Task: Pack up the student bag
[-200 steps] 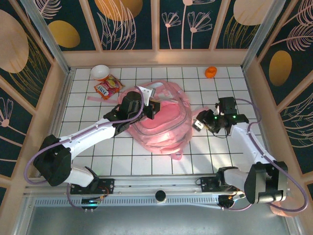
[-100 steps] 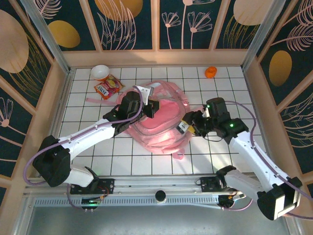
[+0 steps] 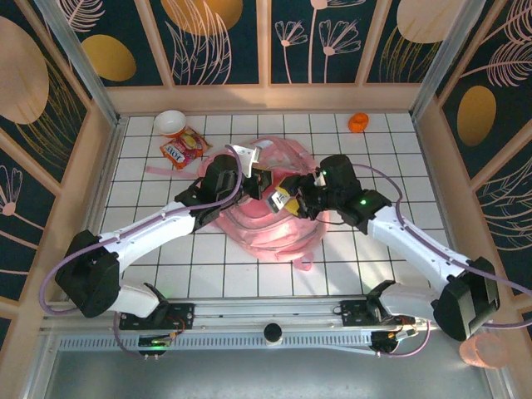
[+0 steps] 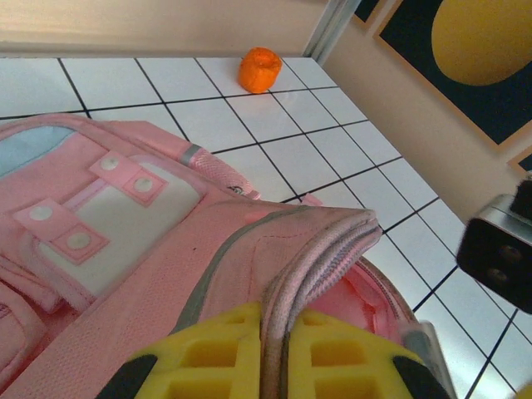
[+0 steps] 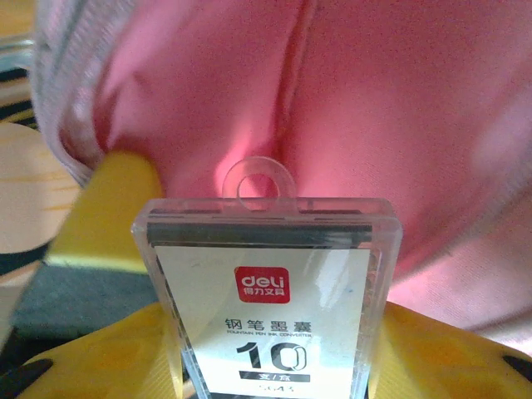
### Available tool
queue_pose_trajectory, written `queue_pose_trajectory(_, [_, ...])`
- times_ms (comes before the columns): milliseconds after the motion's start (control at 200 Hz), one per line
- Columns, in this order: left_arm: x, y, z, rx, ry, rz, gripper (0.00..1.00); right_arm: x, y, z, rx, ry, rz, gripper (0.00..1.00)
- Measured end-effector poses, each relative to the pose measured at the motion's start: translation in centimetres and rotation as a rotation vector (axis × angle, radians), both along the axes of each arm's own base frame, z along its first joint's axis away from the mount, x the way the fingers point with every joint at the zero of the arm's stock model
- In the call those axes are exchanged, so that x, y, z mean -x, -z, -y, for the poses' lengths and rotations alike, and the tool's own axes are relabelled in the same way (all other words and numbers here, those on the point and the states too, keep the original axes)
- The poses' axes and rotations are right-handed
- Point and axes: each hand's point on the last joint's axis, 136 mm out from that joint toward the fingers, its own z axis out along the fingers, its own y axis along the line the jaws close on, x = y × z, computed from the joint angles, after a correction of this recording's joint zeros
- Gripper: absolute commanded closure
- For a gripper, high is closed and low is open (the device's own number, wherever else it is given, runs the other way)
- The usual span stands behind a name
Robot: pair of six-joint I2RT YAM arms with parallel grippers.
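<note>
A pink backpack (image 3: 266,229) lies in the middle of the white gridded surface (image 3: 166,266). The left fingers (image 3: 259,181) are clamped on its raised opening. The left wrist camera shows them pinching the zipped rim, with a small orange object (image 4: 260,69) beyond. The right fingers (image 3: 293,198) grip a clear plastic box (image 5: 266,291) over the opening. The right wrist camera reads its red "deli" label and a large 10. A second ago the box was held to the right of the backpack. The left arm has stayed put.

The pink student bag (image 3: 266,199) lies slumped mid-table, its zipped rim lifted open.
</note>
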Motion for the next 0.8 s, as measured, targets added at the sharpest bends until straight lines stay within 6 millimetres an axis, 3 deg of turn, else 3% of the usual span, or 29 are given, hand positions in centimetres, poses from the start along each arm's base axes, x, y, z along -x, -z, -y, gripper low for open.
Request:
queue_pose_trajectory(170, [0.1,-0.1,0.1,0.004,0.007,0.0,1.0,-1.4,0.3,-0.4,-0.027,0.017,0.001,0.44])
queue_pose_trajectory(470, [0.2,-0.2,0.3,0.011,0.019,0.0,1.0,-1.9,3.8,1.1,0.009,0.074,-0.082,0.39])
queue_pose_trajectory(796, [0.3,-0.2,0.3,0.012,0.023,-0.001,1.0,-2.6,4.6,0.6,0.003,0.077,-0.09,0.28])
